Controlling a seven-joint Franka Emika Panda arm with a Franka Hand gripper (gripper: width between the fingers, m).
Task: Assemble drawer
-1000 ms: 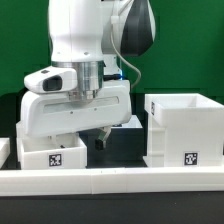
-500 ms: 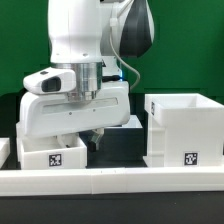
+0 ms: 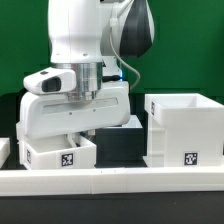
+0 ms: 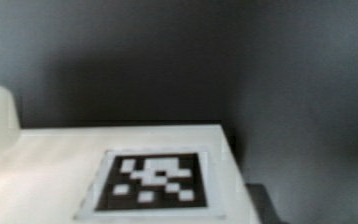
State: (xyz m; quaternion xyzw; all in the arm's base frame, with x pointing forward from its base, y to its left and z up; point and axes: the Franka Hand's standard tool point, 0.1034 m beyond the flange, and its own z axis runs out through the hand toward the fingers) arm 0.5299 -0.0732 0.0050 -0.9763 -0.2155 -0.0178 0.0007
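I see the drawer point(image 3: 45, 155) and the big box point(image 3: 182, 125) as smooth matt white plastic; the arm's shell point(image 3: 75, 35) looks glossy.

Plain green backdrop point(image 3: 20, 40) behind, black tabletop point(image 3: 120, 150), long white rail point(image 3: 110, 181) along near edge, even light
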